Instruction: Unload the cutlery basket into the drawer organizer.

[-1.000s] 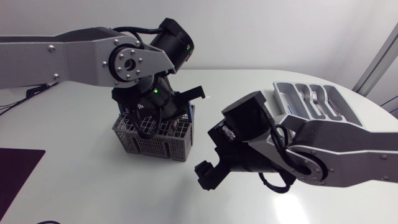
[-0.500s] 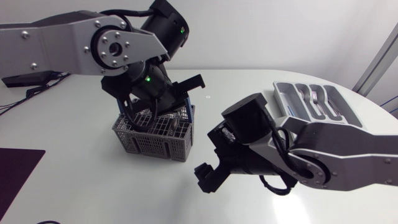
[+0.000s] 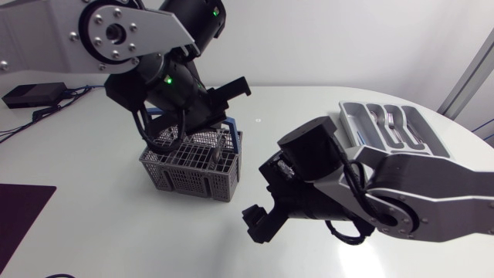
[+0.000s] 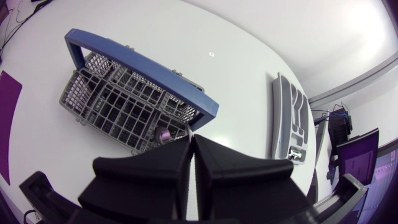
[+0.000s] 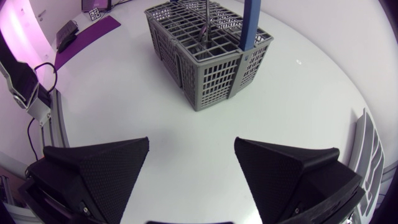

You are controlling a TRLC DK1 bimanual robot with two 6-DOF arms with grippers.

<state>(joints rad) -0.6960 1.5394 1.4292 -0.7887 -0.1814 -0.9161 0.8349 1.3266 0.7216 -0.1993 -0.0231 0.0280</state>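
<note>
The grey cutlery basket [image 3: 193,168] with its blue handle [image 4: 143,59] stands left of the table's middle. My left gripper [image 4: 191,140] hangs just above the basket's right end, shut on the thin metal handle of a piece of cutlery [image 4: 165,133]. That piece [image 5: 204,25] stands upright with its lower end inside the basket [image 5: 205,59]. My right gripper [image 5: 191,146] [image 3: 258,220] is open and holds nothing, low over the table right of the basket. The grey drawer organizer [image 3: 390,123] lies at the far right with some cutlery in it.
A dark purple mat [image 3: 19,208] lies at the table's left front edge. The white tabletop between basket and organizer [image 4: 291,121] holds only my right arm. More cutlery shows in the basket's right compartments.
My left arm has risen and swung a little left, drawing its gripper up from the basket with the cutlery piece. My right arm has hardly moved.
</note>
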